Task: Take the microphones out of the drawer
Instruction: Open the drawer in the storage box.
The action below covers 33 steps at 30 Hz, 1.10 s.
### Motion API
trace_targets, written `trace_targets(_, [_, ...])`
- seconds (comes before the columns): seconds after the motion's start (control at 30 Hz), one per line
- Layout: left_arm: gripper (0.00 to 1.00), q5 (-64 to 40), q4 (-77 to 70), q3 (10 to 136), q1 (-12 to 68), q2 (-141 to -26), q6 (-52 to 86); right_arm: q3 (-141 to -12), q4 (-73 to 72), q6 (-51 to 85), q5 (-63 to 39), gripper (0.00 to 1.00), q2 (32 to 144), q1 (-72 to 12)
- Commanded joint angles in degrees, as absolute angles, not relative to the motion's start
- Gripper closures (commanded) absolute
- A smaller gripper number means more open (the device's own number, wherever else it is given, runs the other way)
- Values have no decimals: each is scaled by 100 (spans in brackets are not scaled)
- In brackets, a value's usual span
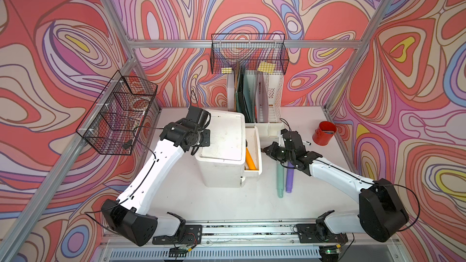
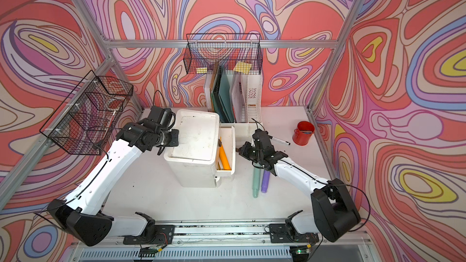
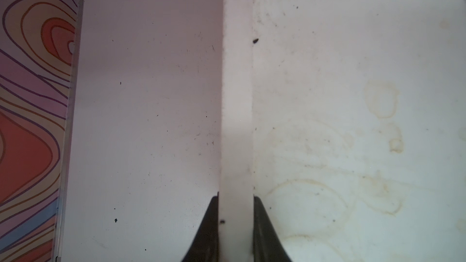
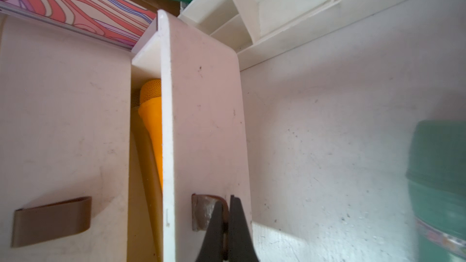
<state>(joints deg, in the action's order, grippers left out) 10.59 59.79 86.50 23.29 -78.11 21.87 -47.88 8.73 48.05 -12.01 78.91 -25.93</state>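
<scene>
microphone [image 4: 151, 117] half hidden, green cylinder [image 4: 438, 172] blurred

Holds the microphone [image 1: 249, 158] in the drawer [image 1: 257, 147], pulled out right of the cabinet [image 1: 224, 142], before the file rack [image 1: 273, 102], on the surface [image 1: 201, 202].

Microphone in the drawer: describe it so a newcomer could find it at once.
Start at the white drawer unit in the middle of the table; a lower drawer is pulled partly open. Lying lengthwise inside is the microphone. It is bright orange and boxed in, unlike the green stick and purple stick lying loose on the table.
</scene>
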Motion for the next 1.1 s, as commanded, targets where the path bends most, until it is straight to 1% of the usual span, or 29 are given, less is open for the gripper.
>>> trace_targets(0.0, [100,965,5827,8675,2441,-7734,2057,-5038,2081,4326,-166,100,7841,-2474])
trace_targets(0.27, [100,976,5830,8677,2440,-7726,2052,-5411,2849,4011,708,100,7759,-2476])
trace_targets(0.43, [100,994,5836,8675,2443,-7729,2055,-5554,3054,3930,1013,100,7771,-2462])
trace_targets(0.67, [100,1020,5835,8653,2437,-7726,2060,-5651,3141,3944,1156,100,7877,-2462])
trace_targets(0.83, [100,1000,5818,8631,2441,-7732,2081,-5599,2774,3883,648,100,7928,-2470])
trace_targets(0.87, [100,995,5814,8631,2443,-7734,2081,-5599,2690,3839,531,98,7915,-2464])
trace_targets(1.07, [100,1049,5845,8629,2441,-7717,2065,-5886,2780,3447,385,69,7811,-2464])
